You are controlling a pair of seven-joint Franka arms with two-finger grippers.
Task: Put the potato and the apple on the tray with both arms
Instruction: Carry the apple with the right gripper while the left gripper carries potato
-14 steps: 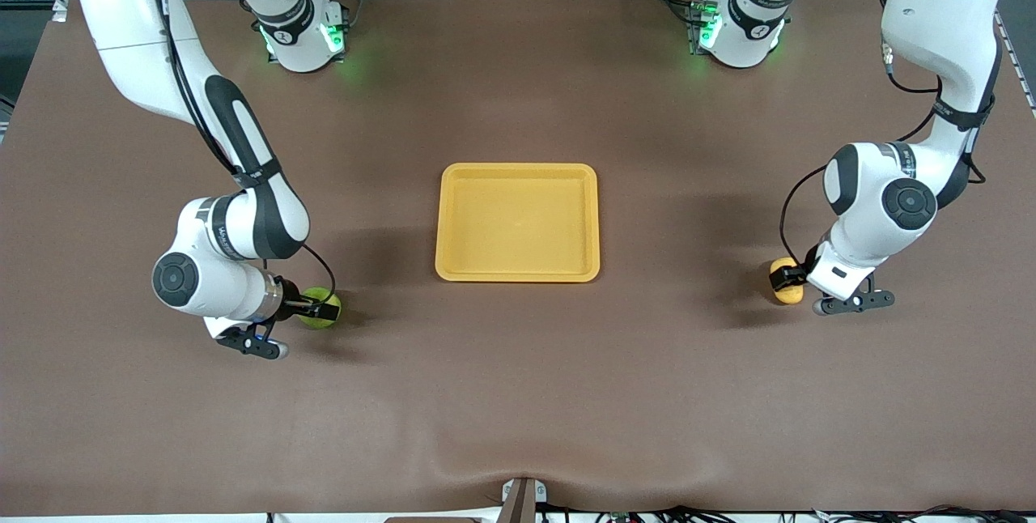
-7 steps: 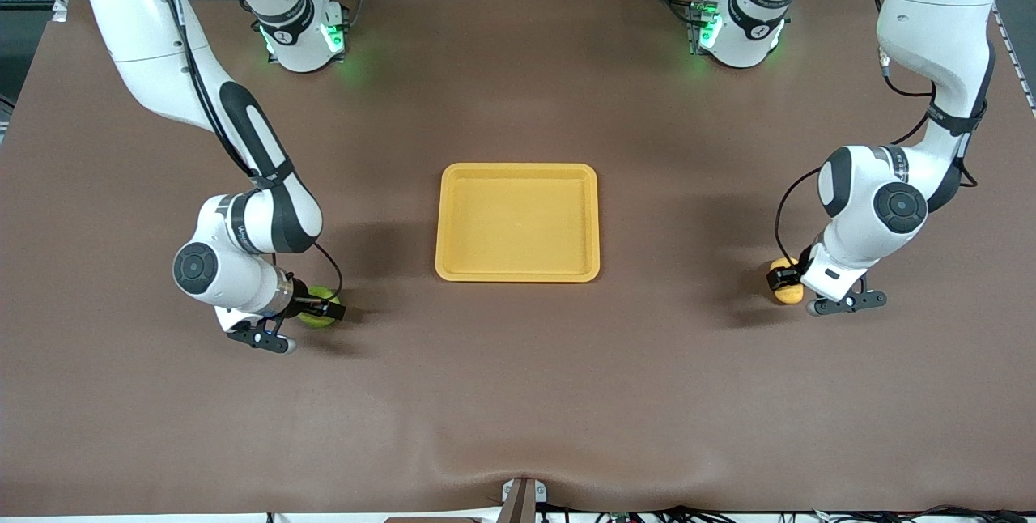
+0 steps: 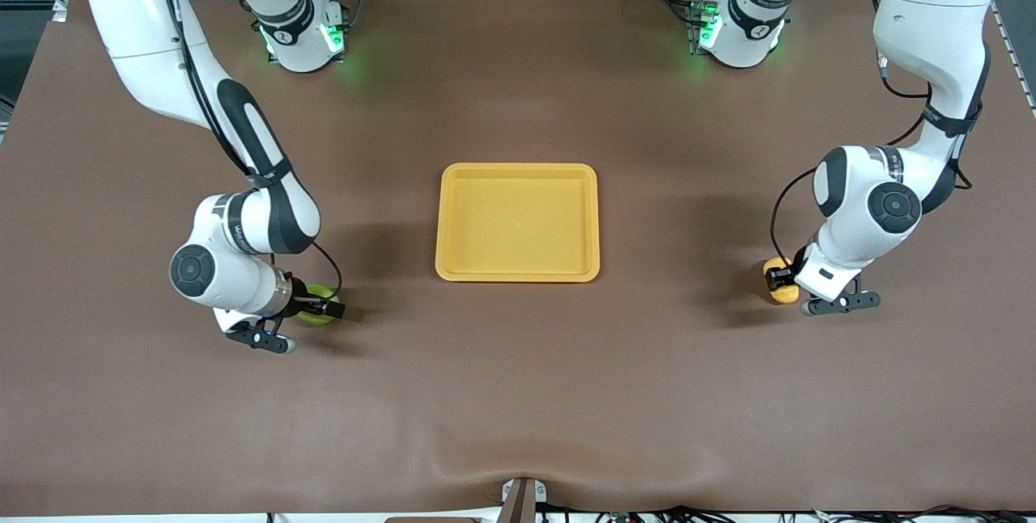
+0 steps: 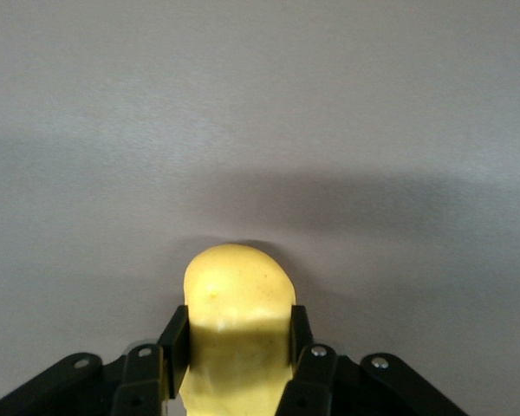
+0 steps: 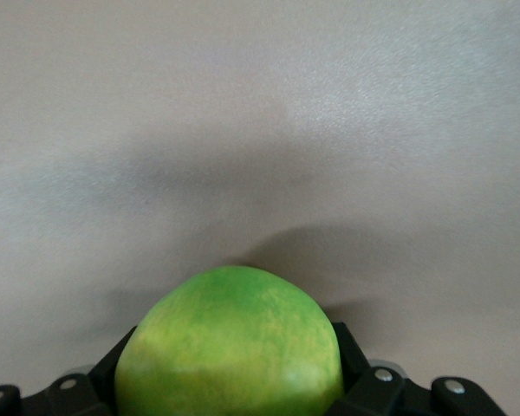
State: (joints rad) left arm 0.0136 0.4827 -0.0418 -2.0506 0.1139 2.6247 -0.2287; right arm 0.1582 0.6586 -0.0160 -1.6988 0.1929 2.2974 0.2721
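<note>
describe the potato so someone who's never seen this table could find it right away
Start at the yellow-orange tray in the middle of the brown table, then go toward the left arm's end. There the left gripper is shut on the potato. It is small, oblong and yellow-orange, unlike the round green apple in the right gripper at the right arm's end.

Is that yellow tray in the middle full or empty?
Empty. The tray shows only its bare floor; the apple and potato sit off it, on the table.
</note>
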